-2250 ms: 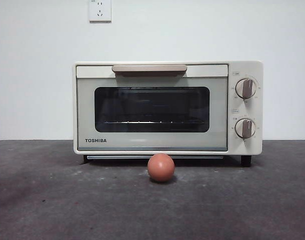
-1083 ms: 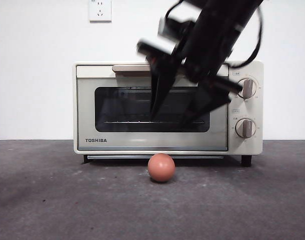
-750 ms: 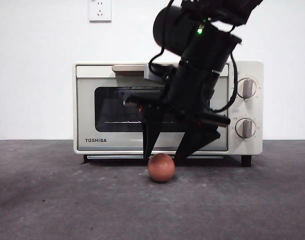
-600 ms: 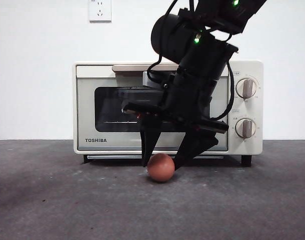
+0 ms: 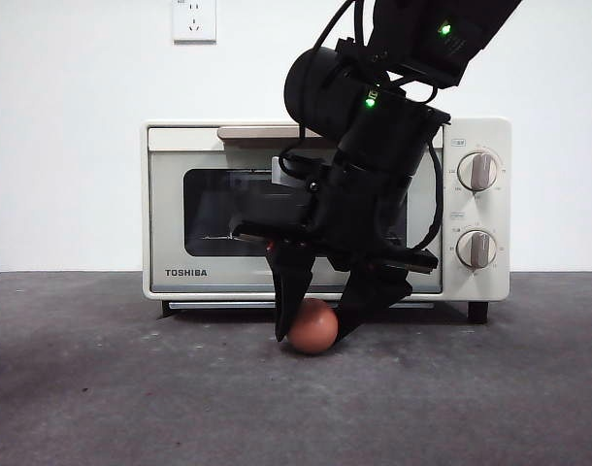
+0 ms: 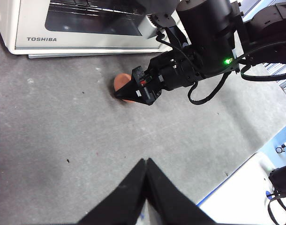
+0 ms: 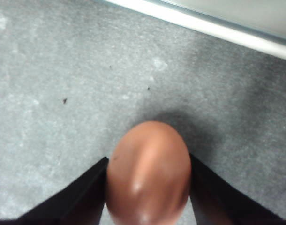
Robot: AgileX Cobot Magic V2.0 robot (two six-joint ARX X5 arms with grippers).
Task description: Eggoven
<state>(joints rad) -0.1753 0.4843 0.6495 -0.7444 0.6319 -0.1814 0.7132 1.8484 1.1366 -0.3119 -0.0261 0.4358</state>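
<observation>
Black right gripper (image 5: 313, 328) down at the worktop (image 5: 102, 388), jaws spread either side of the reddish-brown egg (image 5: 312, 325) — touching or nearly so, cannot tell which. Just behind, cream TOSHIBA oven (image 5: 325, 209), door shut. Left gripper (image 6: 146, 173) well apart, jaws together.

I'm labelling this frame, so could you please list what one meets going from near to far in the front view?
Bare table → egg between the right claw → toaster oven → wall socket.
</observation>
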